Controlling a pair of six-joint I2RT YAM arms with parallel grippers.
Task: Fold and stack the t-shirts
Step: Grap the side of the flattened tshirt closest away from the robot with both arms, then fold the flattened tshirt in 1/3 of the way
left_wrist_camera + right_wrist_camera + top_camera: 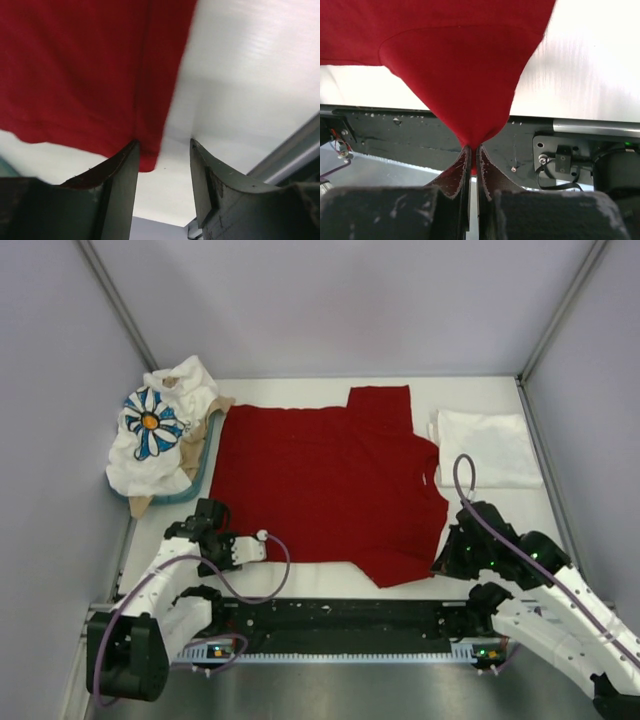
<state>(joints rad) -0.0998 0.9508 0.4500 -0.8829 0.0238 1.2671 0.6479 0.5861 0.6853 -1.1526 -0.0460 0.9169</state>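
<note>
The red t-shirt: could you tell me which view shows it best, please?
Top external: it shows nearly the whole red t-shirt spread flat. Right wrist shows only a corner pinched in the shut right gripper; left wrist, a blurred edge by the open left gripper.

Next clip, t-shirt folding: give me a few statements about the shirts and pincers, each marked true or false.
1. The right pincer is shut on the red t-shirt. True.
2. The left pincer is shut on the red t-shirt. False: its jaws stand apart, with the shirt's edge by them.
3. The daisy-print t-shirt lies flat on the red one. False: it sits crumpled on the tray at the left.
4. The white t-shirt lies on the table to the right of the red one. True.
</note>
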